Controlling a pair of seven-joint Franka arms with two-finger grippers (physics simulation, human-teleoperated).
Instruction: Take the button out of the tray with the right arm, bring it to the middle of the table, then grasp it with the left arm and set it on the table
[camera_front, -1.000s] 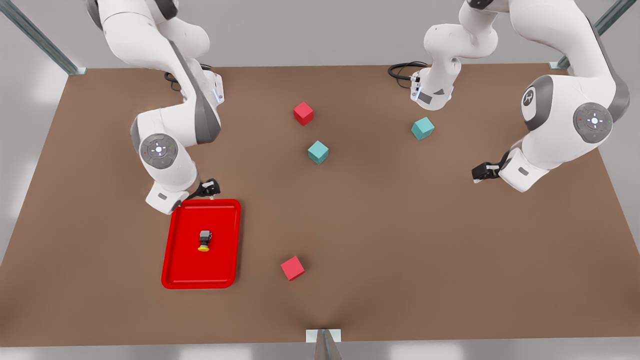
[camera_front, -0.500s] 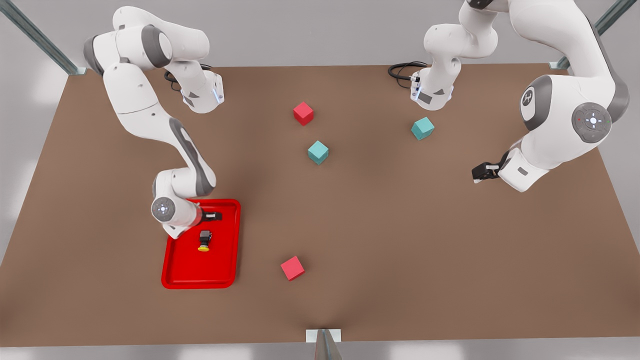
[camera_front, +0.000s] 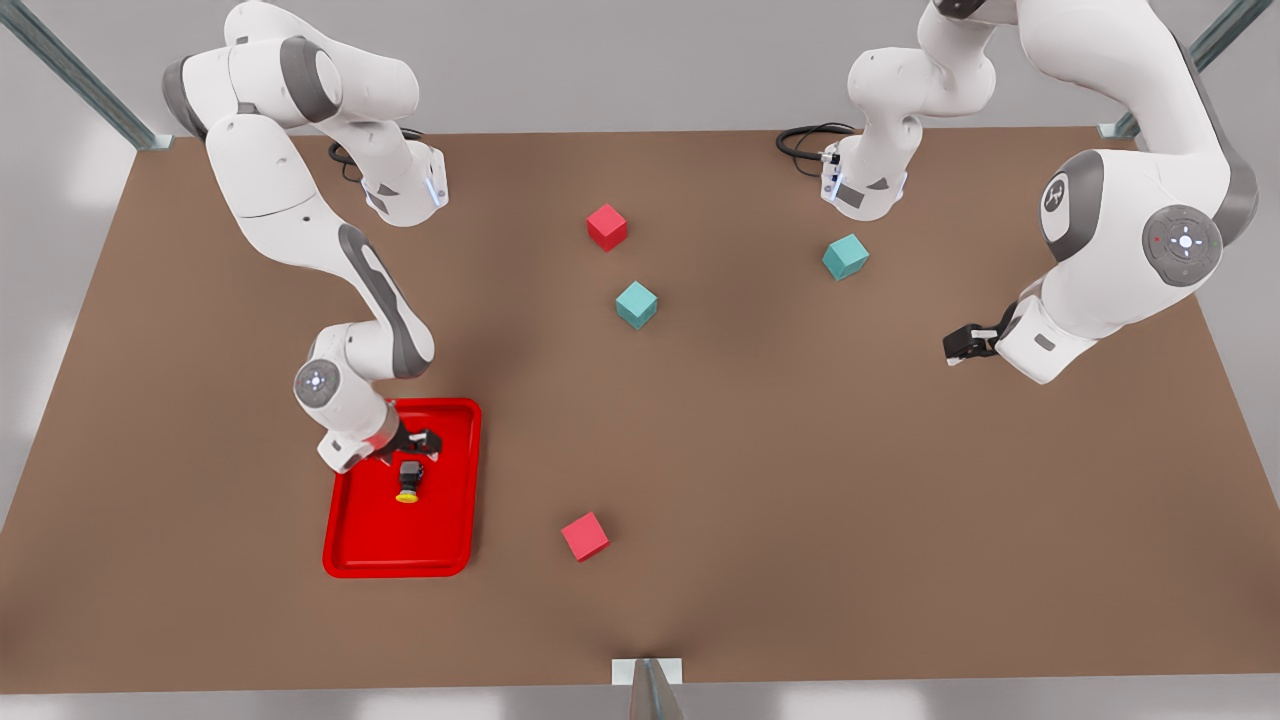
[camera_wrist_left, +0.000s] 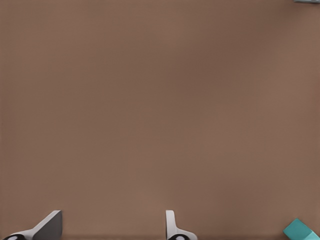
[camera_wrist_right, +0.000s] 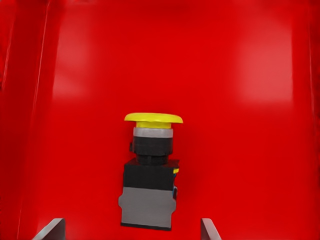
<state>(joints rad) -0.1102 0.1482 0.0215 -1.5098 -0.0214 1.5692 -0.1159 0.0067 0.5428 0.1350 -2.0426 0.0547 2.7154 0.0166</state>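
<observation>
Right wrist view: the button (camera_wrist_right: 149, 175) is seen lying on its side in the tray (camera_wrist_right: 260, 100), its length running straight out between the spread fingers of the right gripper (camera_wrist_right: 132, 231); the left gripper (camera_wrist_left: 112, 227), also spread, waits well apart.

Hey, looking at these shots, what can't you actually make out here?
- Right gripper over the tray, front view: too small to tell whether it touches the button.
- Its fingers, right wrist view: cut off by the picture's edge, only tips show.
- Button's underside: hidden against the tray floor.
- Left gripper, front view: partly hidden by its own wrist.
- Teal cube, left wrist view: cut off at the corner.
</observation>
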